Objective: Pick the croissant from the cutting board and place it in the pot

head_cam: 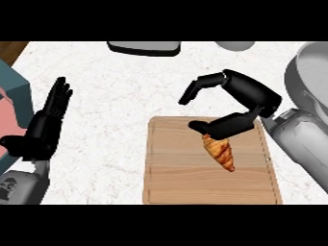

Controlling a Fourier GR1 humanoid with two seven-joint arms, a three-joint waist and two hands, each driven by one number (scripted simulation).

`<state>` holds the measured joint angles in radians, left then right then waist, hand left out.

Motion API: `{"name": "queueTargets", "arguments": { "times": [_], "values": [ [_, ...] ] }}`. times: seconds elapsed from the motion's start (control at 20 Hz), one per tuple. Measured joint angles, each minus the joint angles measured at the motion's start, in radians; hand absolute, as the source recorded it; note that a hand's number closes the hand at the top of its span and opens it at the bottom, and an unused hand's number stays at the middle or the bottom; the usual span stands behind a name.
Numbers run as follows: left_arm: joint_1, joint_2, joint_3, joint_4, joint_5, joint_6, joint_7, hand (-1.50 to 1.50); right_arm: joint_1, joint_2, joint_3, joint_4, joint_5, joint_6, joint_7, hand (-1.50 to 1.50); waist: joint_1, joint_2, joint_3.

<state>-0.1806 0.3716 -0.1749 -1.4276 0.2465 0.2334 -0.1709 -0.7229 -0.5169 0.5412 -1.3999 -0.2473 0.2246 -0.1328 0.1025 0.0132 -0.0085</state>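
Grasp step, not finished. Right hand (246, 98) sits over the top edge of the board (173, 187), centre-right of frame, thumb down on the upper end of the croissant (220, 153), fingers arched above and apart from it. So the hand is part-open, touching the croissant but not closed round it. Croissant lies on the board, slanting down-right from the thumb; can't tell if its upper end is lifted.

Pot (322, 72) is at the right edge, upper half, just beyond the right forearm. Its rim, part of the inside and part of the outer wall show.

Left hand (42, 125) rests open at left of frame, fingers up, on the tabletop (109, 96) side.

Next, as I read it: bring the fingers down against the thumb to pinch the croissant, lift clear of the board, then swing right and up-frame over the pot rim. Short travel, but the rim needs clearing.
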Motion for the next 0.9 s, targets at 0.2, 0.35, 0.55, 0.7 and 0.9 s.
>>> {"name": "queueTargets", "arguments": {
  "times": [0.2,0.35,0.55,0.7,0.9],
  "values": [
    [-0.067,-0.031,0.010,-0.023,0.037,-0.003,0.029,0.00,-0.097,-0.094,0.061,0.025,0.086,0.201,-0.169,-1.50,-0.002,0.013,0.007],
    [-0.103,-0.032,0.029,-0.033,0.058,-0.002,0.058,0.00,-0.159,-0.153,0.085,0.060,0.155,0.318,-0.333,-1.50,-0.006,0.015,0.010],
    [-0.140,-0.032,0.044,-0.027,0.071,0.002,0.094,0.00,-0.251,-0.195,0.142,0.108,0.299,0.338,-0.461,-1.50,-0.018,0.013,0.010],
    [-0.150,-0.031,0.051,-0.031,0.072,0.007,0.113,0.00,-0.308,-0.214,0.213,0.130,0.415,0.316,-0.508,-1.50,-0.028,0.008,0.010],
    [-0.139,-0.029,0.056,-0.039,0.067,0.013,0.124,0.00,-0.375,-0.198,0.317,0.157,0.550,0.288,-0.536,-1.50,-0.040,0.001,0.009]
  ]
}}
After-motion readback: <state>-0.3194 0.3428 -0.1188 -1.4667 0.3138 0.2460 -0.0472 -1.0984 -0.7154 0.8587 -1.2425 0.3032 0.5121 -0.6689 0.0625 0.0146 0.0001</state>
